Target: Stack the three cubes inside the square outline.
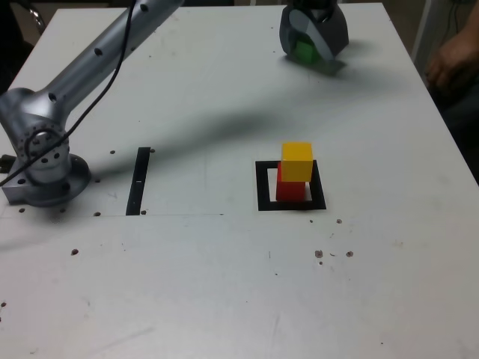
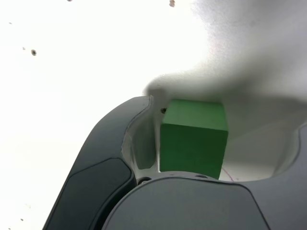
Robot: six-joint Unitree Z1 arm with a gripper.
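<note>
The yellow cube point(image 1: 297, 161) sits on top of the red cube point(image 1: 288, 187), and both stand inside the square outline point(image 1: 262, 187) near the table's middle. At the far edge of the table, my gripper point(image 1: 310, 41) is down around the green cube point(image 1: 304, 51). In the wrist view the green cube point(image 2: 193, 141) rests on the table between the jaws of the gripper point(image 2: 223, 108). One dark finger point(image 2: 139, 120) is close beside it, and a wider gap shows on the other side. The gripper is open.
A thin black strip point(image 1: 139, 181) lies on the exterior view's left, near the arm's base point(image 1: 41, 168). A person's hand point(image 1: 453, 60) rests past the table's right edge. Small dark specks dot the white tabletop point(image 1: 224, 284).
</note>
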